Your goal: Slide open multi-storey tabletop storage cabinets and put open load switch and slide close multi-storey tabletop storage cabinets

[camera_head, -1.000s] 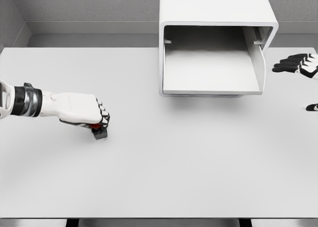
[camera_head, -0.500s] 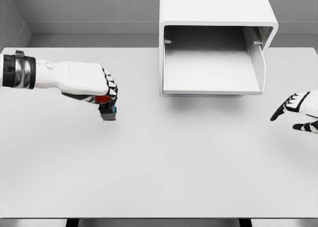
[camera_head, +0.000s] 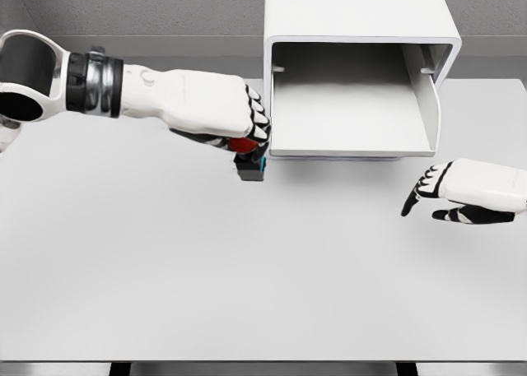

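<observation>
— What is the left hand [camera_head: 221, 117] doing?

— It is clenched around the load switch [camera_head: 249, 164], a small dark block with a red part on top and a blue edge. The switch hangs below the knuckles, left of centre in the upper half of the frame, just beside the cabinet's left front corner.

— And the cabinet?

— The white storage cabinet [camera_head: 358, 14] stands at the upper centre-right. Its drawer [camera_head: 354, 117] is slid out toward the viewer, with nothing visible inside.

— The other hand?

— The right hand [camera_head: 461, 195] hovers at the right edge, below the drawer's right corner, fingers relaxed and holding nothing.

— What lies beneath?

— A pale grey table [camera_head: 247, 285], filling the lower frame.
</observation>
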